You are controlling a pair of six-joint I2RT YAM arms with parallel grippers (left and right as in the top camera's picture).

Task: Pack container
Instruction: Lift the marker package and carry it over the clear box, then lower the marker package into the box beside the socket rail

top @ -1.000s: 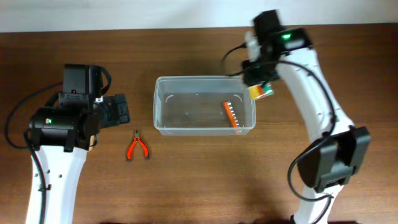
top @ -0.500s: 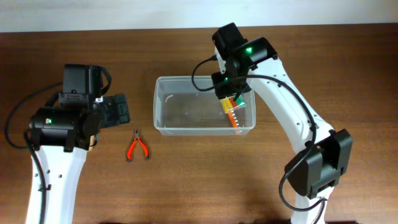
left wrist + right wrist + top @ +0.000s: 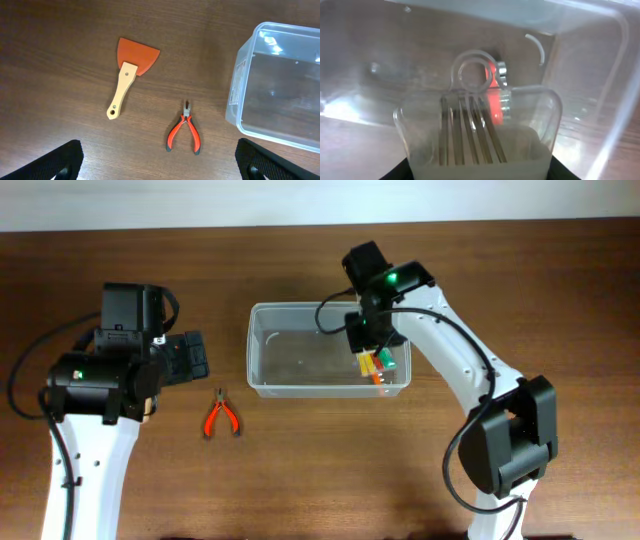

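Note:
The clear container (image 3: 300, 345) stands mid-table; an orange toothed tool (image 3: 376, 377) lies in its right end. My right gripper (image 3: 369, 340) is over that end, shut on a clear blister pack of thin metal rods (image 3: 475, 132) with a yellow and green card (image 3: 380, 361). In the right wrist view the pack hangs inside the container walls (image 3: 590, 75), above the orange tool (image 3: 492, 102). My left gripper (image 3: 186, 358) is open and empty left of the container. The left wrist view shows its wide-open jaws (image 3: 160, 167) and the container's left end (image 3: 240, 90).
Red-handled pliers (image 3: 221, 416) lie left of the container, also in the left wrist view (image 3: 184, 136). A scraper with an orange blade and wooden handle (image 3: 130, 75) lies further left; the left arm hides it in the overhead view.
My right arm has swung left from outside the container's right back corner to over its right end, carrying the pack down into it. The left arm has not moved.

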